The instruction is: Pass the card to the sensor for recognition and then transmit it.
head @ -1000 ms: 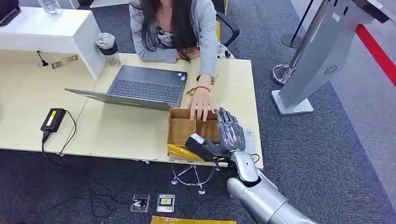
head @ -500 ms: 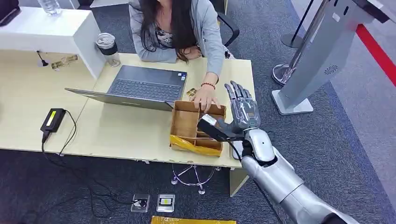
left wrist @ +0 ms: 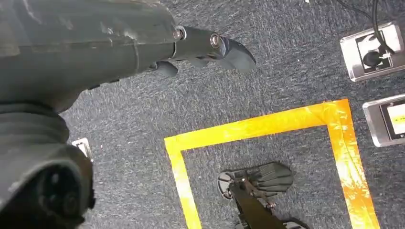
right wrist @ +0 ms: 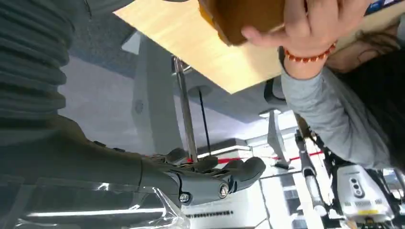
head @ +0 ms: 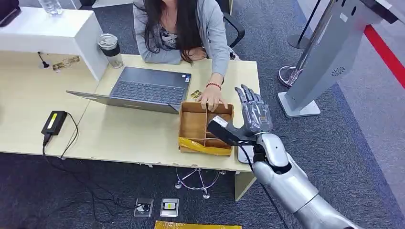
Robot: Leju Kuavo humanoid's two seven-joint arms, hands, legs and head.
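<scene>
My right hand point(head: 250, 117) is raised over the right end of the desk point(head: 124, 133), just right of a brown cardboard divider box point(head: 195, 125). Its fingers point(head: 248, 101) stand spread and upright, the thumb point(head: 223, 130) juts toward the box, and nothing lies between them. The right wrist view shows the thumb point(right wrist: 210, 183) bare and clear plastic film point(right wrist: 95, 207) over the hand. A person's hand point(head: 211, 98) rests on the box's far rim. A small white flat thing point(head: 243, 156) lies at the desk edge under my wrist. My left hand point(left wrist: 210, 47) hangs over the carpet, holding nothing.
A seated person point(head: 184, 28) leans over the desk's far side behind an open laptop point(head: 143, 88). A black power brick point(head: 53, 122) and a tumbler point(head: 111, 50) lie to the left. A grey kiosk stand point(head: 329, 57) rises at the right. Yellow floor tape point(left wrist: 267, 126) marks the carpet.
My right hand has risen and moved right and away, from the box's near corner to its right side. The box slid slightly to the right under the person's hand.
</scene>
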